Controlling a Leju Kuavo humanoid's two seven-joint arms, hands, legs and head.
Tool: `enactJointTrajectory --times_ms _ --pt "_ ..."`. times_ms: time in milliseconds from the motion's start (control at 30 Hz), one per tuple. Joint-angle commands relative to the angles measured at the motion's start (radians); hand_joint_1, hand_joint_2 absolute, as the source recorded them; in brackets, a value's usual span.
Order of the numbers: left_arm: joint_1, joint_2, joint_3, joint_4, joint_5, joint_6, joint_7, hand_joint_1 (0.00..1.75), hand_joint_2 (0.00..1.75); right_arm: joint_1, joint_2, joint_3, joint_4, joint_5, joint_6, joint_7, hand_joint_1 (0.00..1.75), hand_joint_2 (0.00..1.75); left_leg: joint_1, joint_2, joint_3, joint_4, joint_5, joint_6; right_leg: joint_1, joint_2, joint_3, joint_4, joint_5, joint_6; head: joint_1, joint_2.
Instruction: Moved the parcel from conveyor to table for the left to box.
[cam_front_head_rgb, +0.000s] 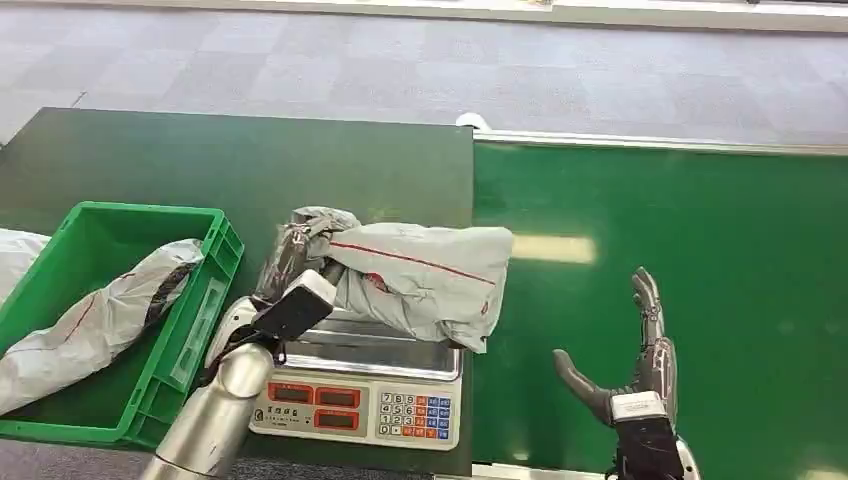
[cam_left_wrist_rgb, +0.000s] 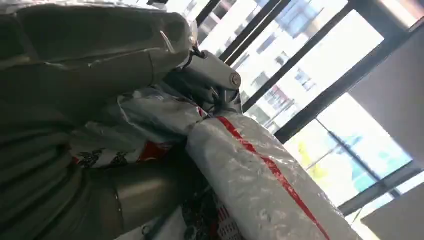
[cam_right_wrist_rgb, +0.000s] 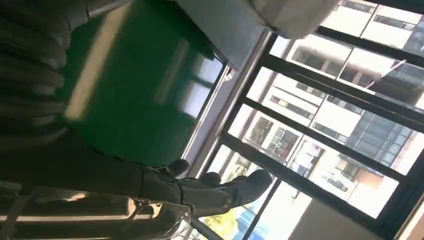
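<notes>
Nearest, at the bottom of the head view, the right hand (cam_front_head_rgb: 640, 370) stands over the green conveyor (cam_front_head_rgb: 700, 300) with its fingers (cam_front_head_rgb: 648, 300) spread and pointing away and the thumb out to the left; it holds nothing and touches nothing. The right wrist view shows the same hand (cam_right_wrist_rgb: 200, 187) with its dark fingers extended and apart above the green belt.

To the left, the silver left arm (cam_front_head_rgb: 215, 410) rises past the near edge of a scale (cam_front_head_rgb: 370, 385), which sits on the dark green table (cam_front_head_rgb: 200, 160) with its red displays and keypad facing the robot. The left hand (cam_front_head_rgb: 290, 290) grips the left, bunched end of the parcel (cam_front_head_rgb: 420, 265), a grey plastic mailer with a thin red line along it. In the left wrist view the hand (cam_left_wrist_rgb: 100, 55) has its fingers closed round the crumpled plastic, the thumb (cam_left_wrist_rgb: 150, 190) pressed against the other side, and the bag's red stripe runs away from the grasp. The parcel is held up above the scale's steel pan, its right end hanging past the table's edge towards the conveyor.

Left of the scale stands a green bin (cam_front_head_rgb: 215, 245), touching or just beside it, with another grey mailer (cam_front_head_rgb: 100, 310) lying slantwise inside. Beyond the table and conveyor is grey tiled floor (cam_front_head_rgb: 400, 60).
</notes>
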Motion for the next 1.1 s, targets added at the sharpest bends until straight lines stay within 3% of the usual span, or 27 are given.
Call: enactJointTrajectory --times_ms 33,167,233,300,367,533,600,633,667,800,900,967,1000,1100 --pt "0.074 0.133 -0.064 -0.330 -0.152 0.225 -0.049 1.75 1.75 0.059 0.007 -0.038 -0.022 0.012 -0.025 -0.012 0.00 1.75 0.000 0.002 0.001 -0.001 -0.001 0.001 0.000 0.001 0.000 0.000 0.000 -0.002 0.000 0.000" --pt "0.090 0.236 0.035 -0.412 -0.205 0.361 0.033 1.75 1.75 0.122 0.024 -0.071 -0.065 0.040 -0.050 -0.005 0.00 1.75 0.000 0.003 -0.001 0.000 0.000 0.000 0.001 0.001 -0.002 0.000 0.000 -0.002 0.000 0.000" --pt "0.087 0.293 0.140 -0.413 -0.091 0.323 0.051 1.73 1.75 0.146 0.027 -0.084 -0.086 0.065 -0.066 -0.002 0.00 1.75 0.000 0.004 0.000 -0.001 -0.001 0.000 0.000 0.002 -0.002 0.001 0.000 -0.003 0.000 0.000" --pt "0.096 0.319 0.247 -0.400 -0.011 0.303 0.012 1.75 1.75 0.157 0.028 -0.091 -0.098 0.080 -0.071 0.002 0.00 1.75 0.000 0.005 0.001 -0.001 0.000 0.000 0.000 0.003 -0.002 0.001 0.000 -0.004 0.000 0.000" --pt "0.122 0.305 0.365 -0.391 0.010 0.293 -0.015 1.75 1.75 0.167 0.030 -0.092 -0.103 0.079 -0.065 0.003 0.00 1.75 0.000 0.005 0.000 -0.001 0.000 0.000 0.001 0.003 -0.002 0.001 0.000 -0.003 0.000 0.000" --pt "0.131 0.278 0.379 -0.397 -0.001 0.288 -0.028 1.71 1.75 0.163 0.030 -0.089 -0.097 0.081 -0.066 0.002 0.00 1.75 0.001 0.006 0.000 -0.001 0.000 0.001 0.001 0.004 -0.002 0.001 0.000 -0.003 0.000 0.000" --pt "0.142 0.319 0.465 -0.335 -0.126 0.325 0.079 1.68 1.75 0.168 0.030 -0.080 -0.096 0.068 -0.050 0.007 0.00 1.75 0.000 0.005 0.001 -0.002 0.000 0.001 0.001 0.003 -0.002 0.000 0.000 -0.003 0.000 0.000" --pt "0.125 0.338 0.493 -0.281 -0.104 0.313 0.071 1.66 1.75 0.167 0.034 -0.077 -0.090 0.071 -0.051 0.006 0.00 1.75 0.000 0.004 0.000 -0.001 0.000 0.001 0.001 0.002 -0.001 0.001 0.000 -0.002 0.001 0.000" --pt "0.110 0.352 0.521 -0.218 -0.113 0.232 0.139 1.69 1.75 0.166 0.037 -0.071 -0.087 0.072 -0.042 0.003 0.00 1.75 0.000 0.006 0.001 -0.002 0.000 0.000 0.000 0.004 -0.001 0.001 0.000 -0.003 0.000 0.000" --pt "0.054 0.381 0.588 -0.010 -0.170 0.164 0.218 1.71 1.75 0.153 0.043 -0.048 -0.080 0.085 -0.041 0.012 0.00 1.75 0.000 0.006 0.002 -0.002 0.000 0.000 0.000 0.004 -0.001 0.001 0.000 -0.002 0.000 0.000" --pt "0.008 0.431 0.573 0.143 -0.280 0.102 0.317 1.64 1.75 0.139 0.035 -0.030 -0.073 0.096 -0.045 0.027 0.00 1.75 0.000 0.005 0.002 -0.004 0.002 -0.001 0.001 0.003 -0.002 0.000 0.000 -0.004 0.000 0.000" --pt "-0.048 0.462 0.549 0.266 -0.265 0.018 0.326 1.43 1.75 0.114 0.031 -0.025 -0.054 0.094 -0.043 0.036 0.00 1.75 0.001 0.007 0.001 -0.002 0.001 -0.001 0.001 0.003 -0.003 0.002 0.000 -0.003 0.000 0.000" --pt "-0.065 0.476 0.531 0.315 -0.255 -0.045 0.330 1.43 1.75 0.107 0.031 -0.023 -0.050 0.094 -0.040 0.037 0.00 1.75 0.001 0.008 0.002 -0.003 0.001 0.000 0.001 0.004 -0.003 0.002 0.000 -0.004 0.000 0.000" --pt "-0.075 0.479 0.527 0.341 -0.255 -0.047 0.327 1.43 1.75 0.096 0.031 -0.023 -0.044 0.094 -0.038 0.040 0.00 1.75 0.001 0.007 0.002 -0.003 0.002 0.000 0.001 0.003 -0.002 0.001 0.000 -0.004 0.001 0.000"
